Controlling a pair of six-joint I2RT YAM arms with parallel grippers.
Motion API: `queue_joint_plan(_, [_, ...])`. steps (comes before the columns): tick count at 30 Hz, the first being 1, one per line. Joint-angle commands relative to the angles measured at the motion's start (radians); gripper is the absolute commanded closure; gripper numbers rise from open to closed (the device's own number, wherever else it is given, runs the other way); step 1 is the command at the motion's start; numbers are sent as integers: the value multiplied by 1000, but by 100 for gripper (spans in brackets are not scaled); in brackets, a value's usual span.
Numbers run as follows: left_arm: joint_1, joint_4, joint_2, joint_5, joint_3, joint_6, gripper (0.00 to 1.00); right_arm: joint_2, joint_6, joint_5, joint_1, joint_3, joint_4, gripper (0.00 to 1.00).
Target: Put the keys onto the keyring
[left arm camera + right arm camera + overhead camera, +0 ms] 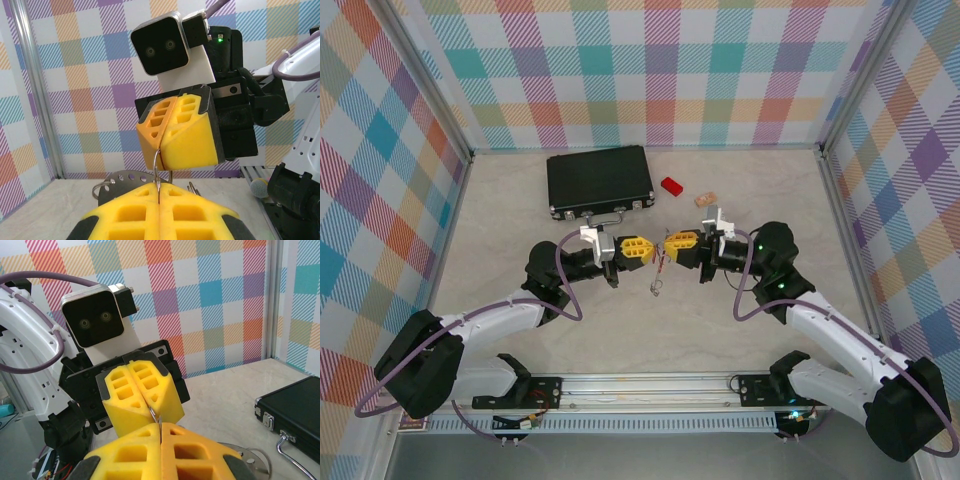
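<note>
Big to small, here goes: the table (520, 240) is a smooth pale marbled slab, so anything dropped would probably skid or bounce; the black case (600, 180) at the back is hard-shelled with metal trim and a wire handle, well apart from the action, so no worry there; the arms meet nose to nose over mid-table; the left gripper (642, 250) and right gripper (674, 243) have chunky yellow cut-out fingers, each pair pressed together on the keyring (157, 167), a thin shiny wire held in the air between them; my guess at the risk: two clamps on one springy wire, so if either arm pulls or twists out of step the hoop bends or slips free; something thin dangles below the pinch, too small to say whether it's one of the keys; a small red block (671, 186) sits just right of the case.
</note>
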Motion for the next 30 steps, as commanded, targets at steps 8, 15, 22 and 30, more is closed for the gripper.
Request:
queue_joint_plan(8, [5, -7, 8, 18, 45, -6, 100, 16, -28, -48, 14, 50, -5, 100])
queue_joint_plan(15, [6, -7, 4, 12, 43, -6, 100, 7, -49, -32, 18, 49, -17, 100])
queue_joint_plan(22, [6, 6, 4, 24, 37, -5, 100, -11, -69, 5, 20, 41, -38, 100])
queue_joint_plan(30, [3, 55, 9, 65, 27, -10, 100, -6, -82, 59, 20, 49, -68, 100])
